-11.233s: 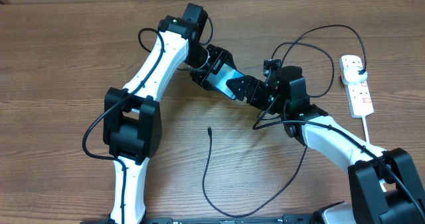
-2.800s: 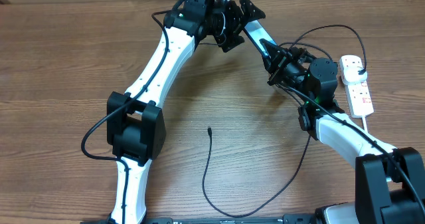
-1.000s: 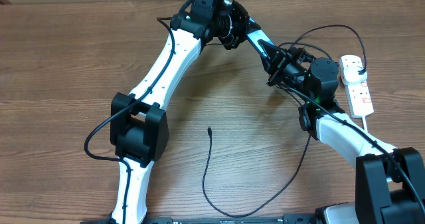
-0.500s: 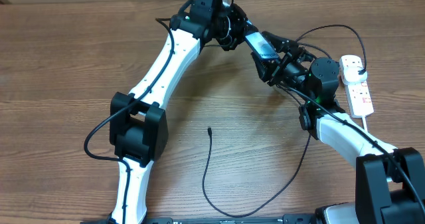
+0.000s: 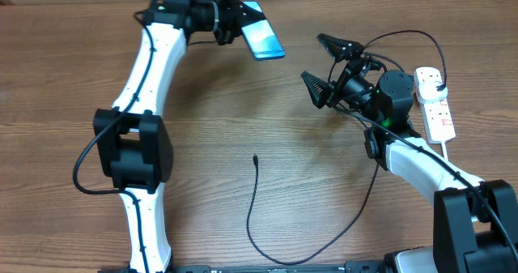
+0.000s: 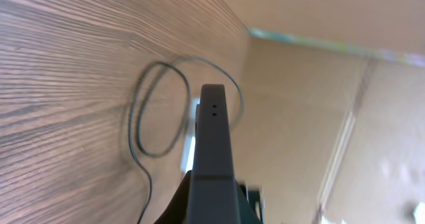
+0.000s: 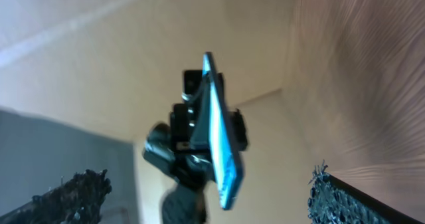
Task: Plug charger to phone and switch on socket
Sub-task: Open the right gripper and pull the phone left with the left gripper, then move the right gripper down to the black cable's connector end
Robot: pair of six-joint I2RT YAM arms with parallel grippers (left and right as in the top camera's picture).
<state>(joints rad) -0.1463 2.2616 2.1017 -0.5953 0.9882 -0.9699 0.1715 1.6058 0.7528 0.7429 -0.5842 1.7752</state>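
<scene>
The left hand is gripping the phone by one end and holding it raised over the far side of the wooden counter, its cyan screen facing the overhead camera. The right hand is hanging well apart from the phone, its two fingers spread wide with nothing between them. The charger is lying loose on the counter, its small tip resting in the middle while the thin black cable is curling toward the near edge and back up past the right arm. At the right edge, the white socket is lying flat with a white plug sitting in its far outlet. From the right wrist, the phone is showing almost edge-on, clamped in the left hand.
</scene>
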